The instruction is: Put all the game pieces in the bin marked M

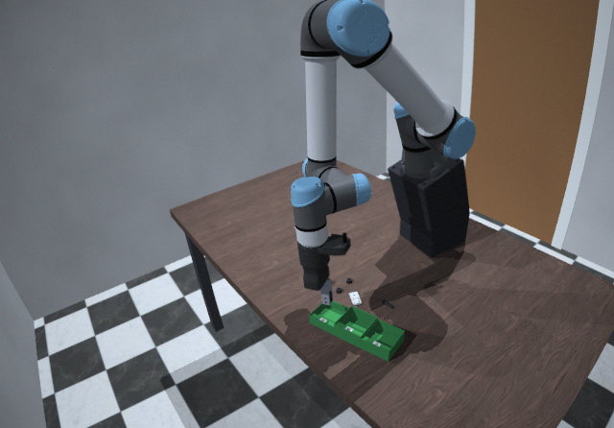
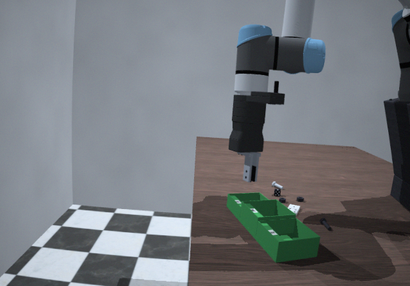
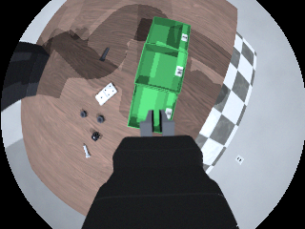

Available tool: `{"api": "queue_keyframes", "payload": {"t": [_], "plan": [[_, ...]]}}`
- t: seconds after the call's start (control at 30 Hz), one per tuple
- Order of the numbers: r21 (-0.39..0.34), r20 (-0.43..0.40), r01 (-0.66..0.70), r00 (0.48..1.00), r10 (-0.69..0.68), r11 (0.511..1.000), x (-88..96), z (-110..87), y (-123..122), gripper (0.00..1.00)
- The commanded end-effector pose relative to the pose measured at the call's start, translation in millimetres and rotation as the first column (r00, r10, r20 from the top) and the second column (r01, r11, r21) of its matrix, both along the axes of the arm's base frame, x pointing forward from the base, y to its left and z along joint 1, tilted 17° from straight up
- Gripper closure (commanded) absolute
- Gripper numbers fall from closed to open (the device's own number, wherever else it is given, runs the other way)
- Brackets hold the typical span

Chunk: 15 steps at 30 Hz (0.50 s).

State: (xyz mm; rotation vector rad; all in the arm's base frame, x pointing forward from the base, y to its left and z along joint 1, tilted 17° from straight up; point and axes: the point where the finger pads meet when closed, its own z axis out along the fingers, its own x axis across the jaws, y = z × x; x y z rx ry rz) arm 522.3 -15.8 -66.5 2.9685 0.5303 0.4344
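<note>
A green bin [image 2: 271, 224] with three compartments lies near the table's front edge; each has a small white label that I cannot read. It also shows in the top view [image 1: 357, 329] and in the wrist view [image 3: 159, 71]. A white domino [image 2: 294, 208] lies flat just behind the bin. A black die [image 2: 277, 192] sits a little farther back. My gripper [image 2: 250, 177] hangs a little above the table by the bin's end compartment, pointing down. Its fingers stand close together with nothing between them. It also shows in the wrist view [image 3: 158, 126].
A silver bolt [image 2: 277, 185] lies behind the die. Two black nuts [image 2: 282, 199] [image 2: 300, 199] lie beside the domino. A black bolt [image 2: 325, 223] lies to the right of the bin. The table's edge runs close along the bin; the robot's base [image 1: 429, 210] stands at the back.
</note>
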Motion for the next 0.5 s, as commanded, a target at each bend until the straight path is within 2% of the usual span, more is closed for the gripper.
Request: {"api": "queue_keyframes", "payload": {"t": [0.0,0.33,0.4,0.47], "plan": [[0.041,0.008,0.15,0.989,-0.151,0.988,-0.9,-0.9,-0.1,0.69],[0.102,0.007,0.34,0.94,-0.342,0.935,-1.0,-1.2,-0.1,0.69],[0.102,0.007,0.34,0.94,-0.342,0.935,-1.0,-1.2,-0.1,0.69],[0.125,0.004,0.407,0.912,-0.411,0.905,-1.0,-1.1,-0.1,0.69]]}}
